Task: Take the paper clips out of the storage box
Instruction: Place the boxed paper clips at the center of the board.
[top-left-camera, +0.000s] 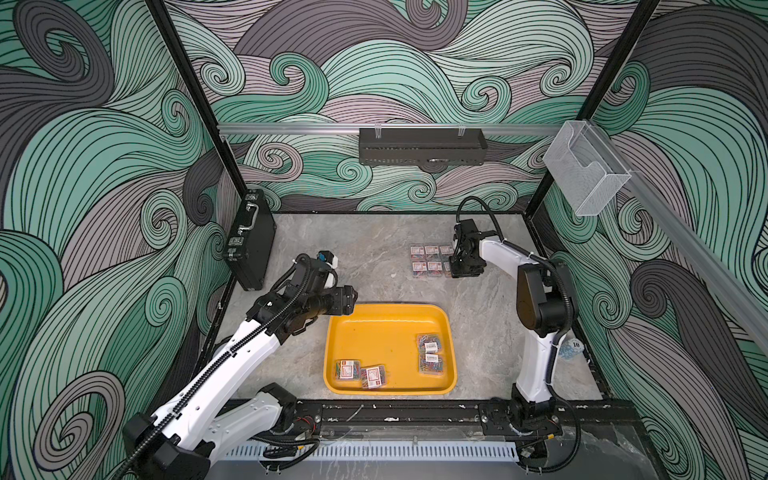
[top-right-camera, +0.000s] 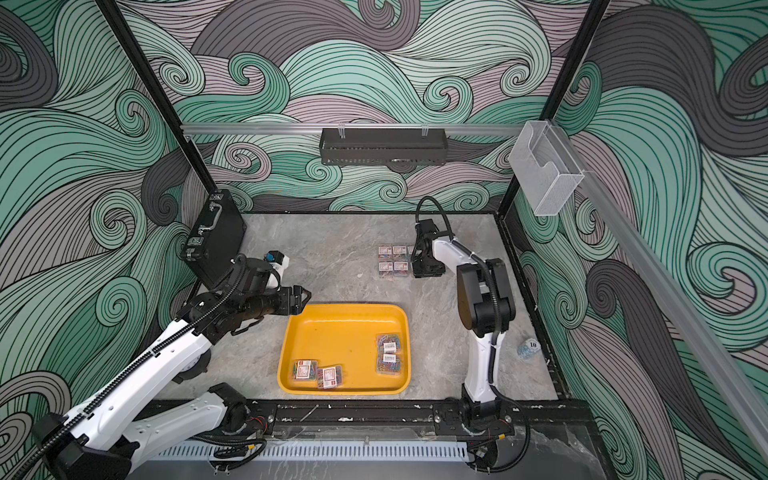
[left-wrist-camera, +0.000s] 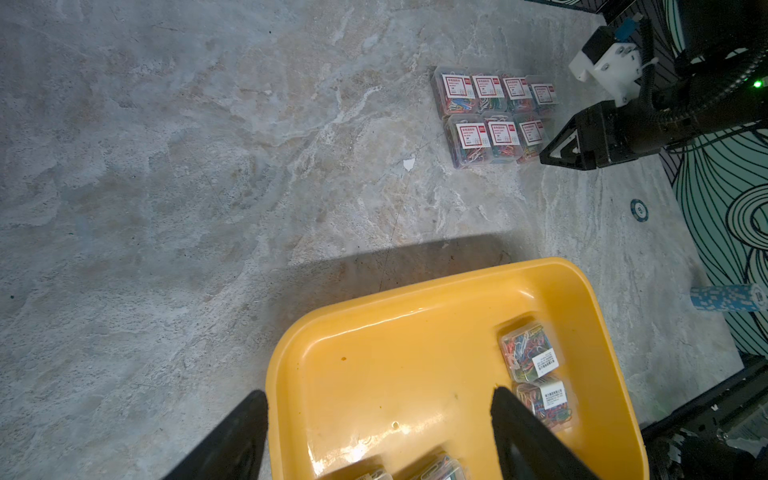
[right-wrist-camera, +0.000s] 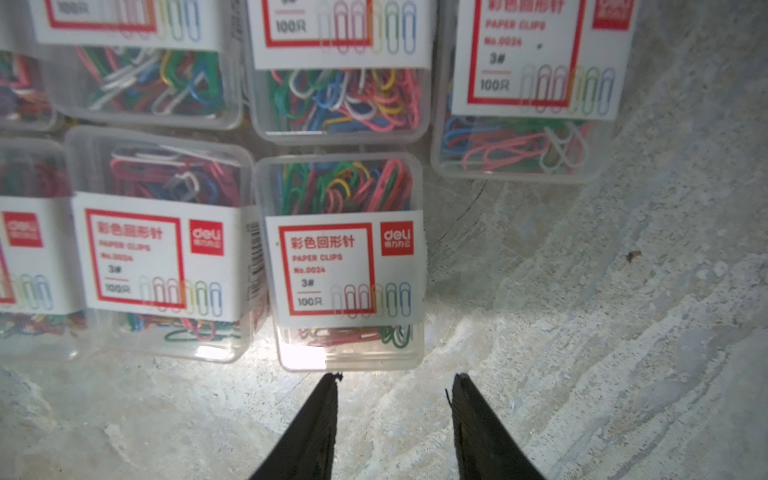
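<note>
The right gripper (right-wrist-camera: 395, 376) has its fingers slightly apart and empty, just short of a box of paper clips (right-wrist-camera: 347, 262). That box belongs to a cluster on the table (top-left-camera: 374, 245), at one o'clock from the tray (top-left-camera: 386, 328). The left gripper (left-wrist-camera: 380, 392) is wide open and empty over the tray's ten o'clock corner. Four boxes lie in the tray, at four and seven o'clock.

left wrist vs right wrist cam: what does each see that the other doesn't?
Only left wrist: the yellow storage box with paper clip boxes inside, the open left gripper over it, the right gripper seen from outside, a blue chip stack.
Only right wrist: readable box labels, and the right gripper's own fingers apart with nothing between them.
Both: the cluster of boxes set out on the table.
</note>
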